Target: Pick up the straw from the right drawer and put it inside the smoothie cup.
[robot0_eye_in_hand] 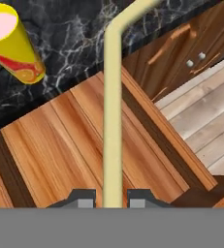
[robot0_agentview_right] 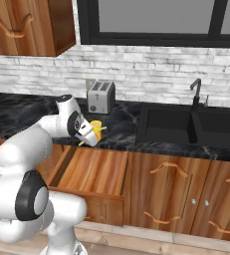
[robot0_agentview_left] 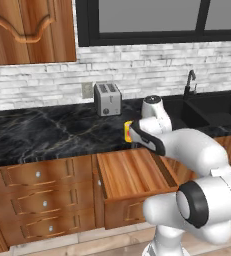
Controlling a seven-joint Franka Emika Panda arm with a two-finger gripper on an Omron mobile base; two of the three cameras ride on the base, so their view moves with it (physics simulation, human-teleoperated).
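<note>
Hand view looks down past the black marble tabletop (robot0_eye_in_hand: 79, 58) and the open right drawer (robot0_eye_in_hand: 70, 145). Ahead and to the upper left stands the smoothie cup (robot0_eye_in_hand: 14, 46), yellow with a red mark. The end effector (robot0_eye_in_hand: 112, 199) pinches the straw (robot0_eye_in_hand: 112, 121), pale tan, running straight away, its far end bent.

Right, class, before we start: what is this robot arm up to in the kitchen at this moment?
The robot's gripper is shut on the straw, a pale stick with a bent upper end, lifted above the open right drawer. The smoothie cup, yellow with a pink top, stands on the black marble counter just behind the drawer. The straw is not yet in the cup. A silver toaster sits further back by the wall.
</note>
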